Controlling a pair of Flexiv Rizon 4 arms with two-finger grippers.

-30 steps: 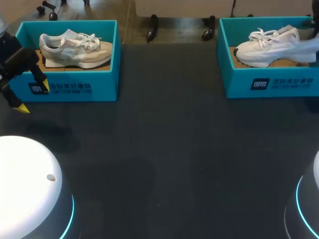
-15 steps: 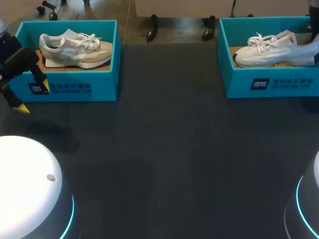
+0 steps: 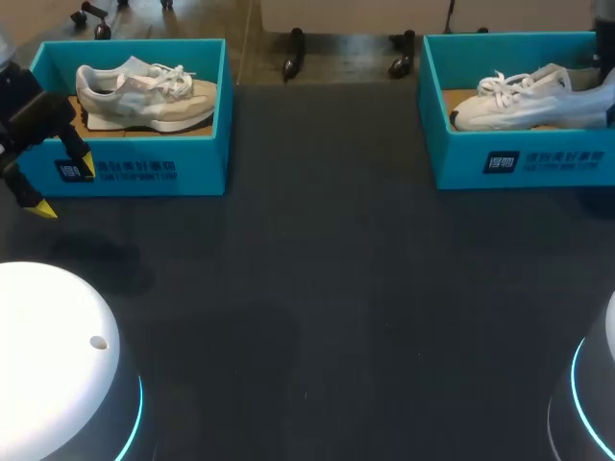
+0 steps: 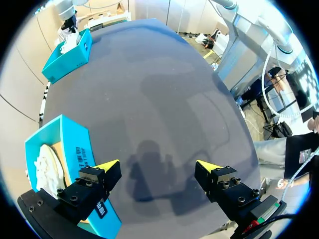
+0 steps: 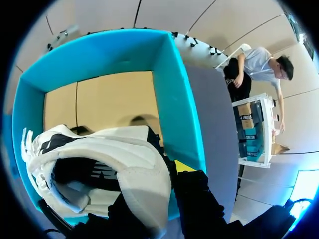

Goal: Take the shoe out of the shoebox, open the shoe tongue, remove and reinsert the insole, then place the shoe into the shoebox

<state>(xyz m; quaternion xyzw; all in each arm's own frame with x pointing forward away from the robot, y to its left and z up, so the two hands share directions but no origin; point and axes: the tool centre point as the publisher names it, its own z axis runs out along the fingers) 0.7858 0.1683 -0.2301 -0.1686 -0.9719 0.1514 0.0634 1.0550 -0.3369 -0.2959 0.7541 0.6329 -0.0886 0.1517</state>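
Right gripper [image 5: 160, 185] tight on heel of white shoe [image 5: 107, 149] in shoebox [image 5: 172, 89], wrist view only.

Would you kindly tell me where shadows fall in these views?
Left wrist view: the left hand casts a shadow on the table ahead of it. Right wrist view: a small dark shadow on the box floor beyond the shoe. Head view: only faint patches.

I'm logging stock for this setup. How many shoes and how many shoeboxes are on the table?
Shoes: 2 (left shoe, right shoe)
Shoeboxes: 2 (left shoebox, right shoebox)
Total: 4
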